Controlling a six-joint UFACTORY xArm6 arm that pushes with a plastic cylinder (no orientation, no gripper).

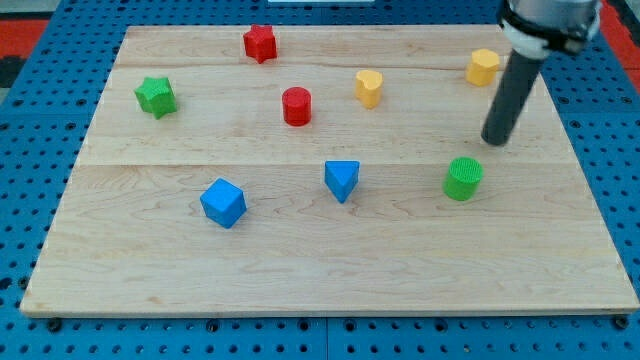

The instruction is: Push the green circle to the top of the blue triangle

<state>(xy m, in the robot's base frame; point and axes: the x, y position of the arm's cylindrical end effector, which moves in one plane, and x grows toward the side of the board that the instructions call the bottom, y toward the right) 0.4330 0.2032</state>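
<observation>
**Desk:** What is sitting on the wooden board (330, 250) at this moment?

**Photographer:** The board is lying on a blue pegboard (30, 120) and carrying eight small blocks. Across the upper part a green star (155, 96), a red star (260, 42), a red cylinder (296, 105) and two yellow blocks (369, 87) (483, 66) are standing apart from one another. Lower down, a blue cube (223, 202) is sitting at the view's left, the blue triangle (342, 179) near the middle, and the green circle (463, 178) well to its right.

**Desk:** And the tool?

**Photographer:** My tip (494, 142) is resting on the board just above and slightly right of the green circle, close by but not touching it. It is a plain rod, so there is nothing on it to spread or pinch.

**Desk:** How is the step best handled from here?

**Photographer:** In my judgement, the circle is needing to travel left and a little up, ending above the triangle. The tip is looking better placed on the circle's right side, slightly below centre, pushing through its middle so it is not rolling off the line. A slow push is seeming wise, keeping well above the triangle's top edge, since clipping it would be shifting the target; the red cylinder is also standing near that route.
</observation>
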